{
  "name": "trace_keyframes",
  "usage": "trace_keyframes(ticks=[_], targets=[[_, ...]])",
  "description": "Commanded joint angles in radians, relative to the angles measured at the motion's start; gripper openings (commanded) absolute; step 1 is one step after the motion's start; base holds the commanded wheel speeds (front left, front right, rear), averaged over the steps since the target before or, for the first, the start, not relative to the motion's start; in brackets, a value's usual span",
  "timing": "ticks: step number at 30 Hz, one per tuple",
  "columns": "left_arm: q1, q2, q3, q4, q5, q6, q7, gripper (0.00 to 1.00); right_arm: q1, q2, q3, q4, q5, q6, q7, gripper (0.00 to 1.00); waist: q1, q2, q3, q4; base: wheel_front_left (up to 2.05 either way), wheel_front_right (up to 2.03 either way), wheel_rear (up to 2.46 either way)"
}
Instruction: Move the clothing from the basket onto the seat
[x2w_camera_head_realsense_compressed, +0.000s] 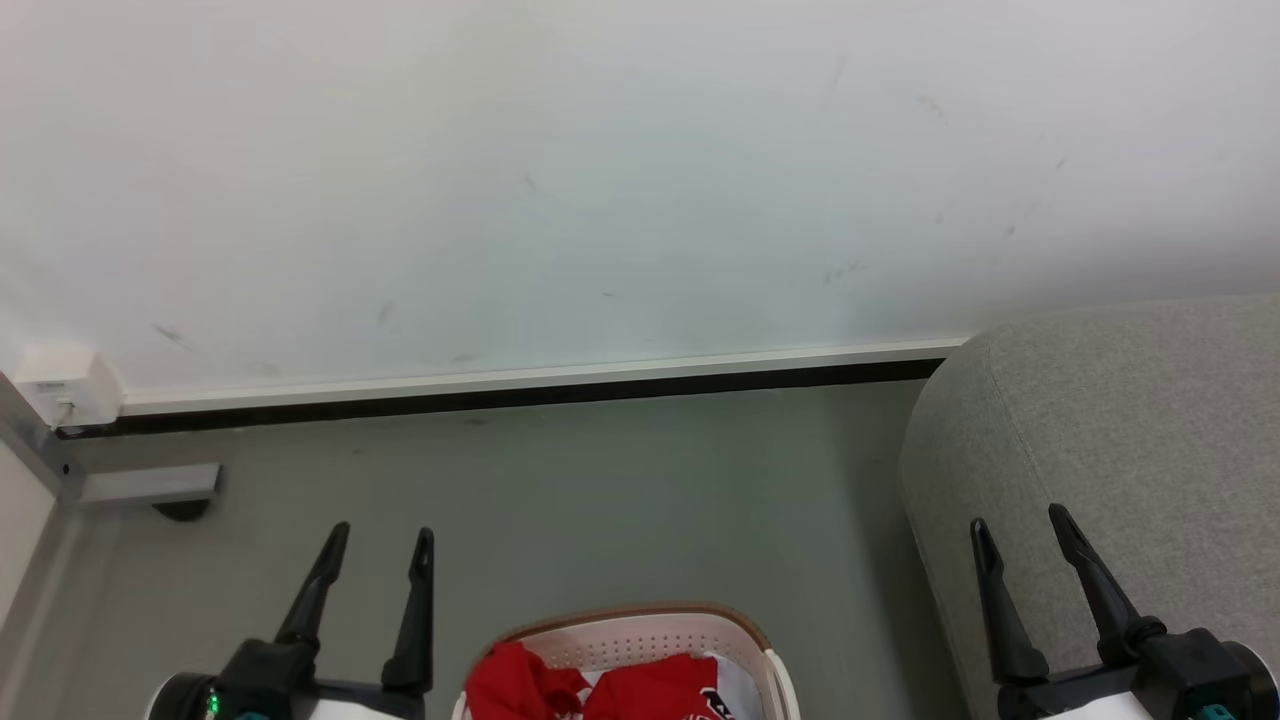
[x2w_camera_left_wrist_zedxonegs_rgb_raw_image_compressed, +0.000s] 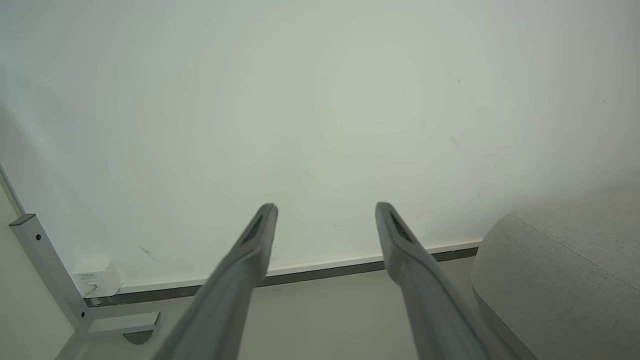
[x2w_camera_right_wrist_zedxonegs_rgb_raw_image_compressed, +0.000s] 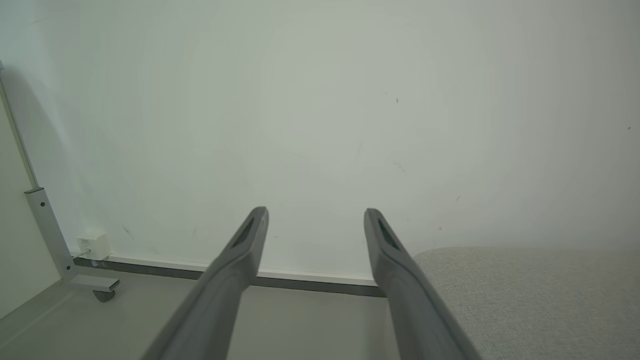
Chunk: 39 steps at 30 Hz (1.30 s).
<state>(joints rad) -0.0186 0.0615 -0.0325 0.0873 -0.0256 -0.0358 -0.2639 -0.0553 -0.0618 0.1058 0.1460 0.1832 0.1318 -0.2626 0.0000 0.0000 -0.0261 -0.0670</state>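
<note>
While both arms rested at the bottom edge of the head view, the left gripper (x2w_camera_head_realsense_compressed: 383, 533) stood at the lower left. Its two dark fingers were apart and held nothing, and their tips showed against bare grey floor (x2w_camera_head_realsense_compressed: 600, 500). The right gripper (x2w_camera_head_realsense_compressed: 1020, 520) stood at the lower right, its fingers likewise spread and empty, seen against the rounded front of the seat (x2w_camera_head_realsense_compressed: 1120, 430). Whether they touched the fabric could not be told. Each wrist view confirmed a plain gap between that arm's own fingers.

The basket (x2w_camera_head_realsense_compressed: 640, 613) sat on the floor at the bottom of the head view, between the two grippers and nearer the left one, and was cut off by the frame. Its brown rim and perforated cream wall were visible. The clothing (x2w_camera_head_realsense_compressed: 650, 690) lay inside the basket as crumpled red fabric with some white trim. A dark marking at the lower right of the heap was too cropped to read. Neither gripper touched the basket or the clothing.

The seat occupied the right side, light grey with a padded corner, and stood apart from the basket with a strip of floor between them.

Behind, a pale wall (x2w_camera_head_realsense_compressed: 600, 200) met the floor at a white skirting board (x2w_camera_head_realsense_compressed: 540, 377) with a dark strip beneath. At the left, a small white box (x2w_camera_head_realsense_compressed: 60, 385) sat at the wall's foot, beside a grey metal frame leg (x2w_camera_head_realsense_compressed: 150, 485).
</note>
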Motion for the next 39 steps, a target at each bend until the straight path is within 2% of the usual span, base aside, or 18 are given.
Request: trace_keyframes(ticks=[1,14,26,34,39], targets=[[0.011,0.002,0.003,-0.004,0.005,-0.004,-0.001,1.0,-0.003,0.0,0.0,-0.002,0.0,-0.002,-0.003,1.0,0.0,0.0,0.001,-0.001,0.0,0.0,0.0],[0.011,0.001,0.007,0.006,0.004,-0.009,-0.001,1.0,-0.011,-0.005,0.007,0.006,0.02,-0.002,-0.003,1.0,0.0,0.0,0.005,-0.033,0.0,0.0,0.0],[-0.012,0.01,0.013,0.06,-0.005,-0.024,-0.001,1.0,-0.03,-0.01,-0.002,-0.003,0.03,-0.002,-0.002,1.0,0.0,0.0,0.064,-0.187,0.0,0.0,0.0],[-0.107,0.047,-0.002,0.24,-0.01,-0.053,-0.001,1.0,-0.077,0.001,-0.038,-0.034,0.049,-0.002,-0.002,1.0,0.0,0.0,0.192,-0.279,0.0,0.0,0.0],[-0.209,0.067,-0.038,0.394,-0.026,-0.075,0.065,1.0,-0.12,0.008,-0.067,-0.054,0.056,-0.002,-0.002,1.0,0.0,0.0,0.297,-0.321,0.0,0.0,0.0]])
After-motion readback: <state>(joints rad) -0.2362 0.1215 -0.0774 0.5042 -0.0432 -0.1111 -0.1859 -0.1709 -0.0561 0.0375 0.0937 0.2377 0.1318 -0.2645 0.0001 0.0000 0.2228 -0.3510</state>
